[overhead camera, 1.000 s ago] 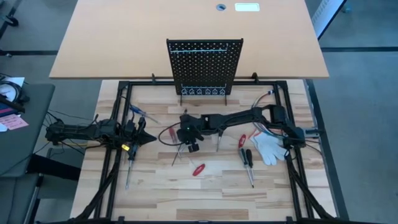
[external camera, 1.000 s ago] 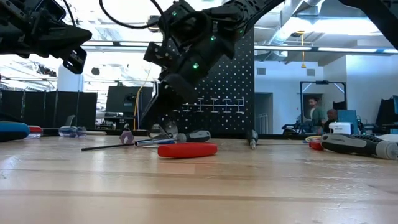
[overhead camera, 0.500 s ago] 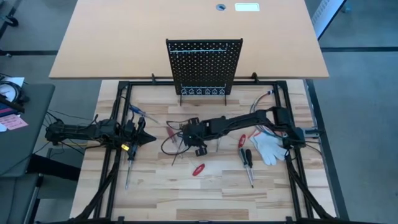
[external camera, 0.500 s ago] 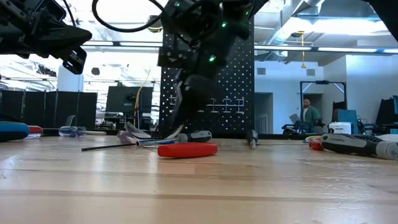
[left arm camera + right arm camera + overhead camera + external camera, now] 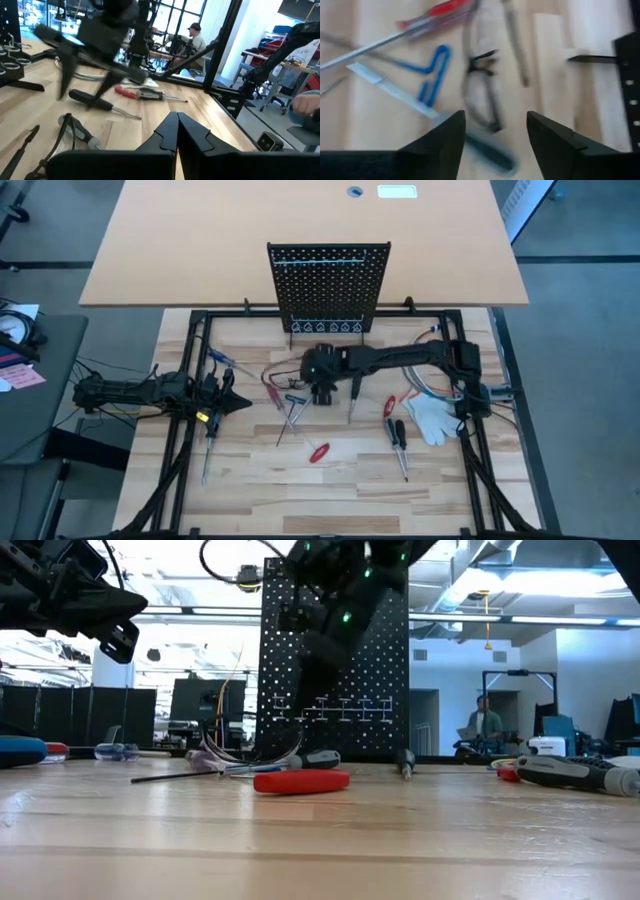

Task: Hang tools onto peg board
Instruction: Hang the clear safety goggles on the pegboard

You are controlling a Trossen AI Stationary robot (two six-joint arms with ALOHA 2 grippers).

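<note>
Right pincer [image 5: 322,393] apart, empty, I'm hovering by peg board [image 5: 328,286] | tools [image 5: 318,452] light, stiff, slippery-shafted; gripping handles.

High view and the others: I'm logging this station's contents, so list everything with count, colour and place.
peg board: one, black, upright at the table's far edge.
red-handled screwdrivers: at least two, mid-table; another lies beside the glove.
black-handled screwdrivers: at least two, right of centre.
blue tools: at least two, centre and left.
glove: one, white, right side.
cable: one, looped, near the centre.
people: at least two, in the room around.
left gripper: fingers shut, holding nothing, left side.
right gripper: fingers open, nothing between them, in front of the peg board.
</note>
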